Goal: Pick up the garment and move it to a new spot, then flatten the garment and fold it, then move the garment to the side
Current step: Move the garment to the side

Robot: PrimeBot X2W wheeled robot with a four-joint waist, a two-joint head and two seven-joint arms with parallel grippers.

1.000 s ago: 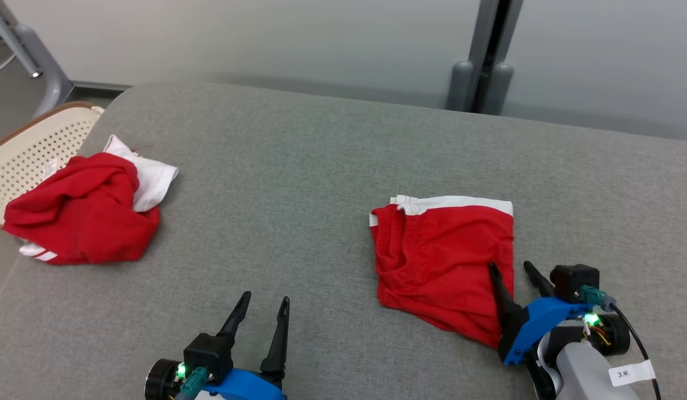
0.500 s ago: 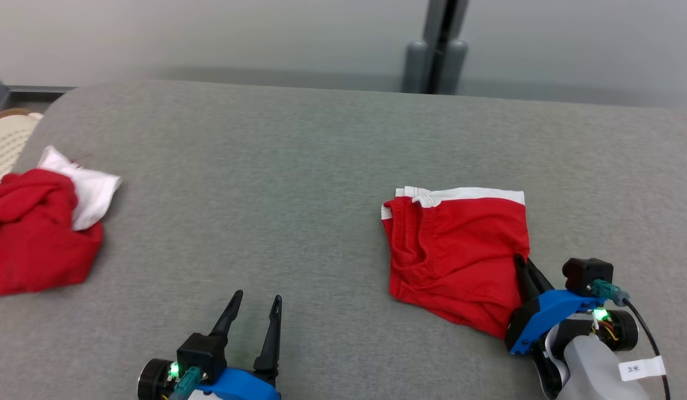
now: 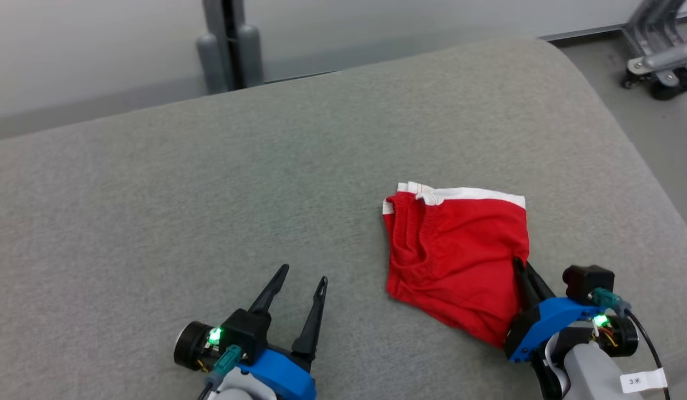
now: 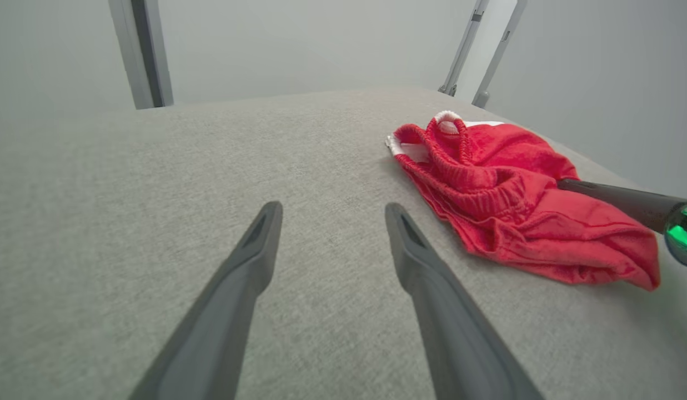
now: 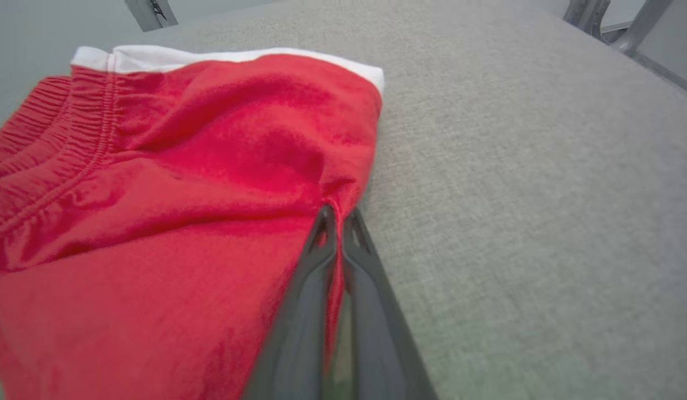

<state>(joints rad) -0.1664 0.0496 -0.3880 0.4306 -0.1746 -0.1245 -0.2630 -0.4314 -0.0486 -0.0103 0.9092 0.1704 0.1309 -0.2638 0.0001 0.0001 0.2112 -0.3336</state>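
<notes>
red garment (image 3: 454, 250), folded, pinched at its right edge in the lower right of the frame
right gripper (image 3: 522, 265) is clamped on the cloth; left gripper (image 3: 303, 273) gapes empty at lower centre. likely the final move aside: slide it across the grey pad (image 3: 154, 194) without spoiling the fold.

Head camera high, looking down on grey surface (image 3: 154, 194); wrist cameras low, skimming it, all sharing red garment (image 3: 454, 250)
</notes>
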